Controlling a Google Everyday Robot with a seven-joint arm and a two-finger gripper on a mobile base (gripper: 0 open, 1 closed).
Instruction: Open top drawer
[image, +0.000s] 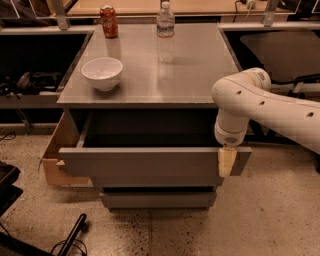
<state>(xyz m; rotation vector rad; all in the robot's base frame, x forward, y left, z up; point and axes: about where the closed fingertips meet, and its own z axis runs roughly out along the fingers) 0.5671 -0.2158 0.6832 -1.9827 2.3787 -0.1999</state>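
The top drawer (150, 161) of the grey cabinet is pulled out, its long flat front panel standing forward and its dark box interior open to view. My gripper (226, 161) hangs from the white arm (250, 102) at the right end of the drawer's front panel, with a beige finger (226, 162) lying over the panel's top edge. Two shorter grey drawer fronts (157, 199) sit shut below.
On the cabinet top (195, 65) stand a white bowl (102, 73), a clear water bottle (165, 31) and a red can (108, 21). A cardboard box (54, 155) stands left of the cabinet. Dark shelves flank both sides. A black object (10, 187) lies at bottom left.
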